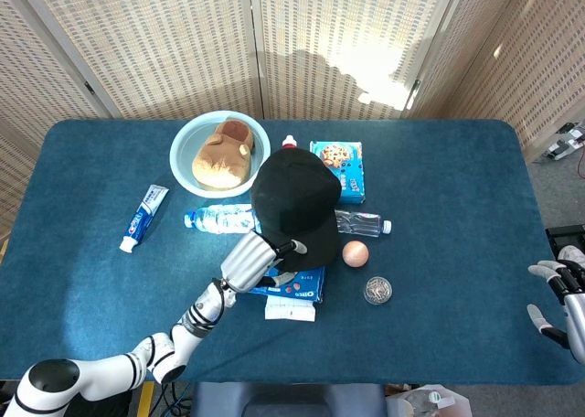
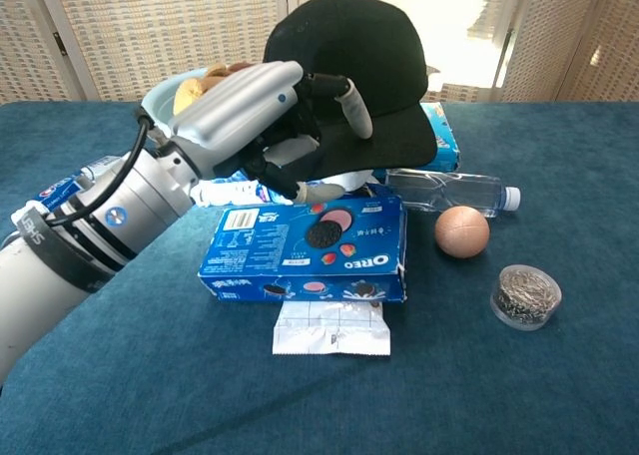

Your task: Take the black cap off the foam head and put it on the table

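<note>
The black cap [image 1: 294, 197] [image 2: 369, 66] sits on the foam head at the table's middle. The head is almost wholly hidden under it; only a white bit [image 2: 344, 181] shows below the brim. My left hand [image 1: 251, 260] [image 2: 260, 116] is at the front of the cap and grips the brim, fingers lying over its top and thumb underneath. My right hand [image 1: 565, 298] hangs off the table's right edge, far from the cap, fingers apart and holding nothing.
A blue Oreo box [image 2: 310, 245] and a white packet [image 2: 332, 330] lie just below the cap. A ball [image 2: 461, 230], a round tin [image 2: 525, 295] and a water bottle [image 2: 449, 191] are to its right. A bowl [image 1: 187, 138] and a cookie box [image 1: 338, 168] lie behind, toothpaste to the left.
</note>
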Tool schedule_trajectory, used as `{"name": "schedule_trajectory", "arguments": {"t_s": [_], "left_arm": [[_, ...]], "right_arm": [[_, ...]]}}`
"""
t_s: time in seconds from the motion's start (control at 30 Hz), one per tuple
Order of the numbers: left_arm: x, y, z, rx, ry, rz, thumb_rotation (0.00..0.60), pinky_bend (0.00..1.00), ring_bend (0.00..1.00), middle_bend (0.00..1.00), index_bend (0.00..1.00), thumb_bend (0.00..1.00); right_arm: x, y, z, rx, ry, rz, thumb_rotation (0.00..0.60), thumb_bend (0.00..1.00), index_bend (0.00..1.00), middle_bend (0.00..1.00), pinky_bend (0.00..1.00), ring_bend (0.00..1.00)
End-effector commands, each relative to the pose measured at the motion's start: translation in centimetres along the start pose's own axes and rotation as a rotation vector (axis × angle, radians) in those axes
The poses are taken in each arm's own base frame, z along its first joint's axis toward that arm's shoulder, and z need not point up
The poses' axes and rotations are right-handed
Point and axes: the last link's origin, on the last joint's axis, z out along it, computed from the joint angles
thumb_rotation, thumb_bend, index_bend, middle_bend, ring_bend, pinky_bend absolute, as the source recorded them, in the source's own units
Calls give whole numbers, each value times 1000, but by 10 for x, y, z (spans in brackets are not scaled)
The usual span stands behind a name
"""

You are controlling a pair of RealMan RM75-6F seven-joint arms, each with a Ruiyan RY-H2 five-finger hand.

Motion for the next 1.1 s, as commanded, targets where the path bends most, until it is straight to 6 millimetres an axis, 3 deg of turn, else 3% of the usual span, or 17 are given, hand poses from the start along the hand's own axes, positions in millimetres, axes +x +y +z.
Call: {"name": "schedule_trajectory", "arguments": {"t_s": [0.03,0.4,0.73,1.1], "left_arm": [[-2,3,3,13,6,-1,600,1000,1000,1000,419,163],[-1,2,6,47,39,5,600,1000,1000,1000,443,170],[8,-3,4,51,77,9,600,1000,1000,1000,513,357],[18,-9,6,57,107,14,600,1000,1000,1000,626,429]], "right_arm": [[0,0,0,0,0,0,600,275,327,294,298,192],[0,1,-2,-4,-1,2,600,275,327,294,298,192],[0,1,-2,2,-1,5,600,275,327,294,298,192],[1,1,-2,1,3,4,600,275,327,294,298,192]]}}
